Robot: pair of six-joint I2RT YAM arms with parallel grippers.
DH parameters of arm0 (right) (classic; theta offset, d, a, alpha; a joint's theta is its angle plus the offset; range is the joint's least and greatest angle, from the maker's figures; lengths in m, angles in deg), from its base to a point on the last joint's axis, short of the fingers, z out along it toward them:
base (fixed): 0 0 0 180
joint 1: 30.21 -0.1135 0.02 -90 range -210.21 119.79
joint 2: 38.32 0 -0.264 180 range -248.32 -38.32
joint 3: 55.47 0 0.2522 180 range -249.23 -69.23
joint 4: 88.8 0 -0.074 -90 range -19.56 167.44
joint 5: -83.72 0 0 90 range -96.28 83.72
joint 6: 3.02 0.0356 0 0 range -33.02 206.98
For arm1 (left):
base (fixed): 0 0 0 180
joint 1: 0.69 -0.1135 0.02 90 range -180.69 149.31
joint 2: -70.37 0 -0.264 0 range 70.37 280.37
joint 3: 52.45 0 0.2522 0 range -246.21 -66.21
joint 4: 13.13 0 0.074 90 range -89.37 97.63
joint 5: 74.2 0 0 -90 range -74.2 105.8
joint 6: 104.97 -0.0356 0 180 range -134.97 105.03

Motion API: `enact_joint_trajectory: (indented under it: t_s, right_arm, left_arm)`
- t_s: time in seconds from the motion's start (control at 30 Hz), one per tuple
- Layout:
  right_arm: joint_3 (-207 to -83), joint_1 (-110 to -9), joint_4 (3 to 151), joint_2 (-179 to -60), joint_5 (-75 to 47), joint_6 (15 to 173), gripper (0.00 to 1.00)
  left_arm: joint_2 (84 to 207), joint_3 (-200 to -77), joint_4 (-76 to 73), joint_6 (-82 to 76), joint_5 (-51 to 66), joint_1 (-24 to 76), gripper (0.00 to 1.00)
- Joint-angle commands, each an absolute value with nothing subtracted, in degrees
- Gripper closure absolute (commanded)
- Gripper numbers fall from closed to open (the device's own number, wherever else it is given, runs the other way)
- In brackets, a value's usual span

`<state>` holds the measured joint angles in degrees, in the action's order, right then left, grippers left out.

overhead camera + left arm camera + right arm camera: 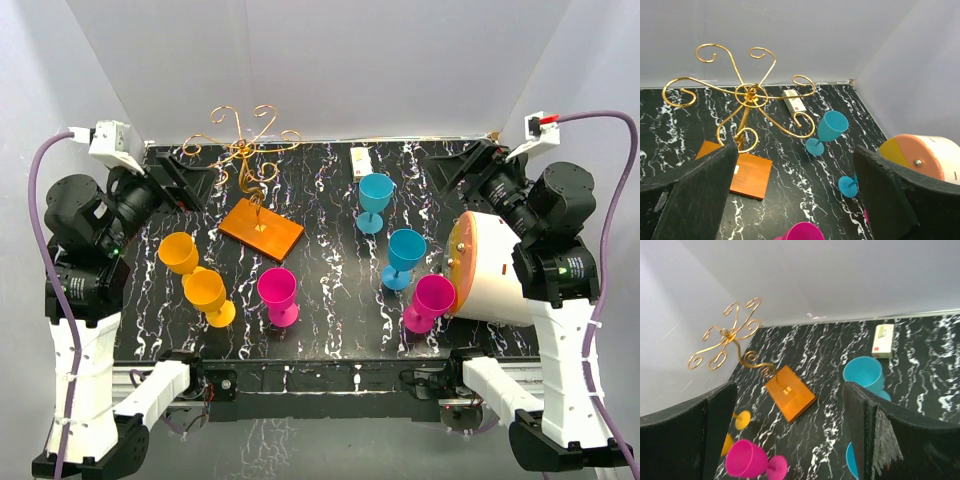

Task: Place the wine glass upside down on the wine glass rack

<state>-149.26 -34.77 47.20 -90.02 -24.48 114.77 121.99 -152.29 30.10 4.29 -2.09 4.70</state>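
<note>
Worktop (330,325): black slab with white veining; carries every item below.
Wine glass rack (751,94): gold wire tree with curled arms on a slim stem, fixed to a flat orange-brown base (262,230). It stands on the far half of the worktop, left of centre.
Orange wine glasses: rear orange glass (180,253) and front orange glass (207,293), near left, just beside each other, bowls up.
Magenta wine glasses: centre magenta glass (278,292) stands near the front, nearer than the base. Right magenta glass (430,300) stands just beside the drum; contact cannot be judged.
Blue wine glasses: far blue glass (375,195) and near blue glass (405,255), right of centre, on their feet, apart from the rack.
Drum (495,270): white body with an orange face, at the right edge beside the right arm.
White box (362,160): lies flat at the far edge, right of the rack.
Left claw (795,192): jaws wide, gripping nothing, raised over the far left corner, rack in its view.
Right claw (790,427): jaws wide, gripping nothing, raised over the far right corner.
</note>
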Motion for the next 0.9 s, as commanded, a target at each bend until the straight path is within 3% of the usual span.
enact_joint_trajectory:
  t_s: [0.0, 0.23, 0.5, 0.63, 0.87]
  right_arm:
    - [-148.6, -33.2, 47.0, -89.3, -36.7, 116.0, 0.15]
    - [-152.1, -32.5, 42.1, -93.5, -41.2, 114.5, 0.22]
    - [-159.2, -33.4, 38.3, -101.1, -36.8, 112.5, 0.29]
    - [-161.1, -38.5, 37.4, -104.3, -28.7, 111.6, 0.32]
    - [-166.8, -58.7, 31.1, -114.8, -2.8, 108.7, 0.36]
  left_arm:
    - [119.6, -150.4, 27.3, 8.1, -7.2, 3.7, 0.02]
    - [116.7, -146.9, 27.0, 9.4, -13.4, 3.4, 0.01]
    - [113.8, -145.6, 29.0, 4.3, -17.3, 4.9, 0.01]
    - [113.9, -146.4, 31.0, 1.0, -17.4, 6.1, 0.01]
    - [112.9, -148.0, 33.1, 0.5, -12.1, 6.4, 0.01]
